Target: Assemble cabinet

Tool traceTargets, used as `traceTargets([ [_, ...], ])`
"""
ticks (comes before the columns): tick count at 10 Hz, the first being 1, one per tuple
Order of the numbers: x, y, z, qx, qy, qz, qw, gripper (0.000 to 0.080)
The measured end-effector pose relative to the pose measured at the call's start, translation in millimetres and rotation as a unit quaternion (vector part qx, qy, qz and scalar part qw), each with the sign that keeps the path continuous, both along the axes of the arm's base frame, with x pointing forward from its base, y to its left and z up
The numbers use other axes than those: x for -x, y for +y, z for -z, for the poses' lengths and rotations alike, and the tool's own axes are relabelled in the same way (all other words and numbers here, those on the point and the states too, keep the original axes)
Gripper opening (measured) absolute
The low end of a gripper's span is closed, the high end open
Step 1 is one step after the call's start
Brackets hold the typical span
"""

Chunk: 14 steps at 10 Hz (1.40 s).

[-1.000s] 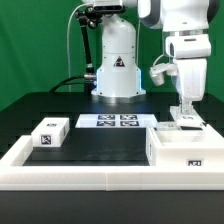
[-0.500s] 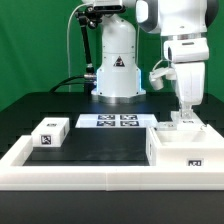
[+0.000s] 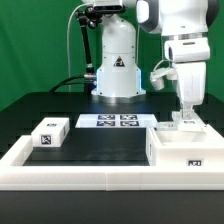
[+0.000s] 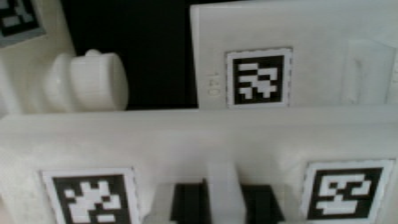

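Black tabletop (image 3: 100, 146) lay framed by a low white rim (image 3: 60, 172), with green cloth behind. Open room ran between the small tagged block (image 3: 50, 132) at the exterior view's left and the cabinet (image 3: 185, 150), set against the right rim. The marker board (image 3: 115, 121) lay flat behind. The hand (image 3: 187, 117) hung at the cabinet's top edge. Its fingers (image 4: 191, 203) flanked a narrow white strip, but I could not tell whether they clamped it.
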<state>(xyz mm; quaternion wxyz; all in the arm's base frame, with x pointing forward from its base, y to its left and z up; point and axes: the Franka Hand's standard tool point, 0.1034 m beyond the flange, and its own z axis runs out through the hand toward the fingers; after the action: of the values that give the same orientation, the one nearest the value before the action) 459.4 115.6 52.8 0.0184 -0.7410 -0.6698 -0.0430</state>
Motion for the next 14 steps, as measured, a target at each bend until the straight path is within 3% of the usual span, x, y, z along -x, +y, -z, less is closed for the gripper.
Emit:
traceTargets([
  [2, -4.8, -0.9, 1.3, -0.002, -0.004, -0.003, 1.000, 0.0070],
  [7, -36.9, -4.5, -1.8, -0.004, -0.008, -0.022, 1.000, 0.0070],
  [12, -36.3, -4.2, -1.7, -0.004, -0.008, -0.020, 1.000, 0.0070],
  [14, -46.3, -4.5, -2.3, -0.004, -0.005, -0.020, 1.000, 0.0070],
])
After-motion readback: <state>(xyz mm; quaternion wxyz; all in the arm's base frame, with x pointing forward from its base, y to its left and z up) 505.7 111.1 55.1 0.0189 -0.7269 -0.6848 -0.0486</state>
